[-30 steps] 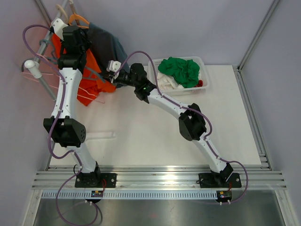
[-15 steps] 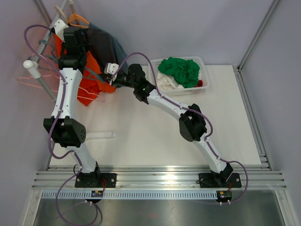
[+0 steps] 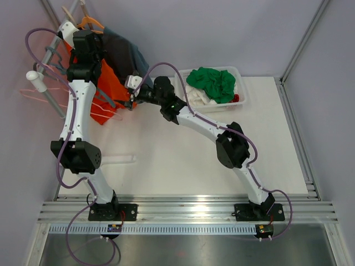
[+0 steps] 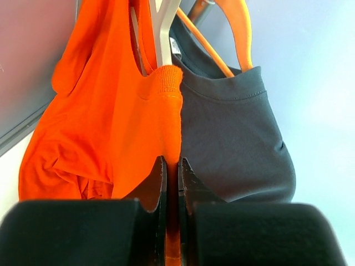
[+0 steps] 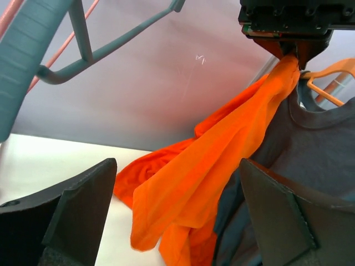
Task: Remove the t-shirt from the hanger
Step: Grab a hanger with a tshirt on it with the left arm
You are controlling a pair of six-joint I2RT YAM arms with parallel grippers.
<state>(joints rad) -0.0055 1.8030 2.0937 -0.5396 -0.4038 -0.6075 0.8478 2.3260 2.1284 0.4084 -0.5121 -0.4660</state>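
An orange t-shirt (image 4: 105, 127) hangs on a pale grey hanger (image 4: 162, 39) on the rack at the back left. My left gripper (image 4: 172, 162) is shut on the shirt's neckline edge, high up by the rack (image 3: 87, 47). In the right wrist view the orange t-shirt (image 5: 216, 166) droops from that grip down to the table. My right gripper (image 5: 177, 166) stands wide open just in front of the hanging cloth, holding nothing; from above it (image 3: 126, 97) sits at the shirt's lower right edge.
A dark grey t-shirt (image 4: 233, 144) on an orange hanger (image 4: 239, 33) hangs right beside the orange one. Teal (image 5: 33, 50) and pink hangers (image 3: 33, 91) hang on the rack pole. A white bin (image 3: 239, 77) with green cloth (image 3: 213, 83) stands back centre.
My left gripper has closed on the orange shirt's neckline. My right gripper, shut a second ago, has opened wide and let go of the cloth.
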